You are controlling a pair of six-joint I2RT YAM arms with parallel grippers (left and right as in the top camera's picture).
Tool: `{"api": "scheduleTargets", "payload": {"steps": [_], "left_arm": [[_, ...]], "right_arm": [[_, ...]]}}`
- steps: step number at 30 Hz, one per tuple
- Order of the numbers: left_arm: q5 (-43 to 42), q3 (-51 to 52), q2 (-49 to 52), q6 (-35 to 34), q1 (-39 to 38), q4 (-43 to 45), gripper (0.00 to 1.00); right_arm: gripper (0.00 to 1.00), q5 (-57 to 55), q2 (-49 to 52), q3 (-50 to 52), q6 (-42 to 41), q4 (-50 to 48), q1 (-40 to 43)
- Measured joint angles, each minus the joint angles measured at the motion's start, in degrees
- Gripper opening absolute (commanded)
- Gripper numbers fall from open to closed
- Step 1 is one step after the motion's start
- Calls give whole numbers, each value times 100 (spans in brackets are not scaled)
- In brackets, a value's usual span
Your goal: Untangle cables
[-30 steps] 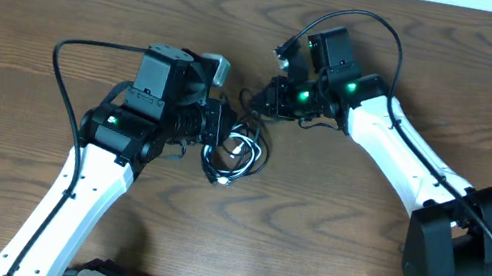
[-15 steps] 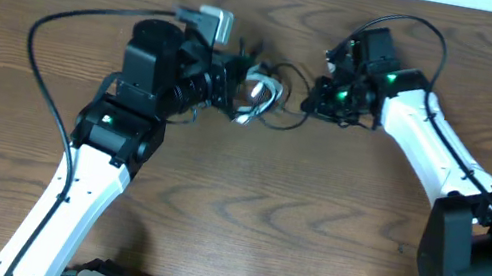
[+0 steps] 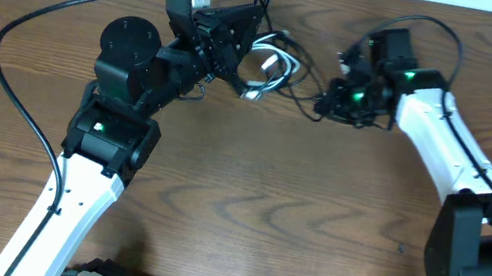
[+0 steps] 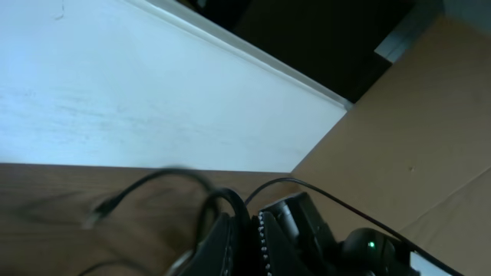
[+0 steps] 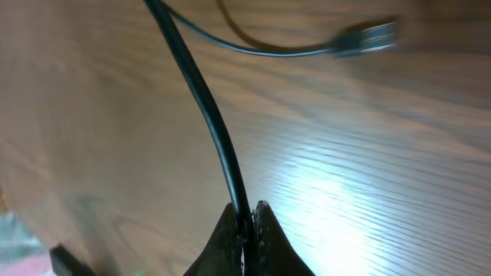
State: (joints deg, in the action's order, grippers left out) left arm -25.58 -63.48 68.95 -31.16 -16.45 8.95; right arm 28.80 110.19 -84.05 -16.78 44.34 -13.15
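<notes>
Over the table (image 3: pixel 267 193), left hand (image 4: pixel 252 234) gripping cables (image 3: pixel 274 67), right hand (image 5: pixel 249 222) pinching a black one

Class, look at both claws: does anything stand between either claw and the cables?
Nothing visible does. The right claw is shut on one black strand of the cables, and the left claw grips them too.

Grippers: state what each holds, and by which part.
The right gripper pinches a black cable along its cord, not at an end. The left gripper is shut on the tangle; which part cannot be told.
</notes>
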Motion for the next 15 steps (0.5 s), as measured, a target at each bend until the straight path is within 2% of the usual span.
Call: {"api": "scheduleTargets", "payload": {"steps": [10,11,13,15], "left_arm": [[-177,0,-7,-81,-28,-133,7],[-201,0,-7,-81,-28,-142,7],[-249,0,-7,-76,-28,-127,8],[-260,-4,-48,-76,-15,-138,8]], "right_arm": [[2,-85,-2,-13,7,476,909],[5,-109,-7,-15,7,520,986],[27,-190,-17,-15,24,575,1161],[42,-153,-17,-15,271,570,1388]]}}
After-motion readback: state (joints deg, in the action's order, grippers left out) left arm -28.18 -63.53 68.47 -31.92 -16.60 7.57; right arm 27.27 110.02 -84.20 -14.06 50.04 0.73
